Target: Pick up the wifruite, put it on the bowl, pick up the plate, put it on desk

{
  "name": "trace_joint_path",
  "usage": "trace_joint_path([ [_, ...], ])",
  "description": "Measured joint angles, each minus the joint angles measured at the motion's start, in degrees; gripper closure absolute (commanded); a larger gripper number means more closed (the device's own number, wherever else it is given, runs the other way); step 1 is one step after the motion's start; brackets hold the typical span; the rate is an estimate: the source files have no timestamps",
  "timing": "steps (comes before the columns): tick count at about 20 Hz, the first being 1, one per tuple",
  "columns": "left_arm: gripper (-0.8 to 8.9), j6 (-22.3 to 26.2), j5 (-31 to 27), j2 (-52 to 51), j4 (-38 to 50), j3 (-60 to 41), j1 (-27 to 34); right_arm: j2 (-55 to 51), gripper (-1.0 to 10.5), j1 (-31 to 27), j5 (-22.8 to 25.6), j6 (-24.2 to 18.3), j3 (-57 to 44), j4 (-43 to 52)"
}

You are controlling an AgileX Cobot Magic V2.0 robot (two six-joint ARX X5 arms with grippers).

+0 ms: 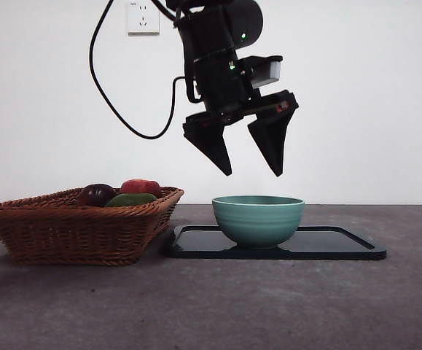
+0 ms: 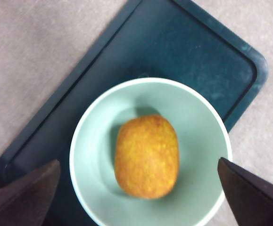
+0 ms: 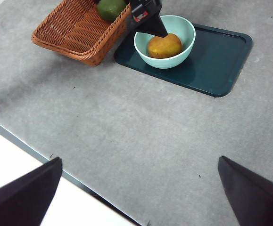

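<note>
We see the fruit (image 2: 147, 157) lying in the bowl (image 1: 258, 216), which stands on the dark plate (image 1: 345, 246) on the bench (image 1: 269, 306). Our left gripper (image 1: 253, 173) hangs just above the bowl, jaws wide and empty; the right gripper (image 3: 136, 188) waits well back, jaws wide too. We judge the plate stiff, flat and slick, best pinched at its raised rim on the bare right end. The glazed bowl may slide if we tilt it. The basket (image 1: 79, 226) sits just left, crowding that side.
</note>
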Motion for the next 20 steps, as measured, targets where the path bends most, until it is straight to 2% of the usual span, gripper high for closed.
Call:
trace_joint_path([
  [14, 2.63, 1.22, 1.55, 5.57, 2.69, 0.04, 0.31, 0.00, 3.9, 0.00, 0.00, 0.17, 0.00, -0.72],
  [17, 3.41, 1.25, 1.55, 5.88, 2.97, 0.04, 0.42, 0.00, 3.9, 0.00, 0.00, 0.17, 0.00, -0.76],
  [20, 3.65, 1.25, 1.55, 5.90, 2.73, 0.04, 0.48, 0.00, 3.9, 0.00, 0.00, 0.20, 0.00, -0.76],
])
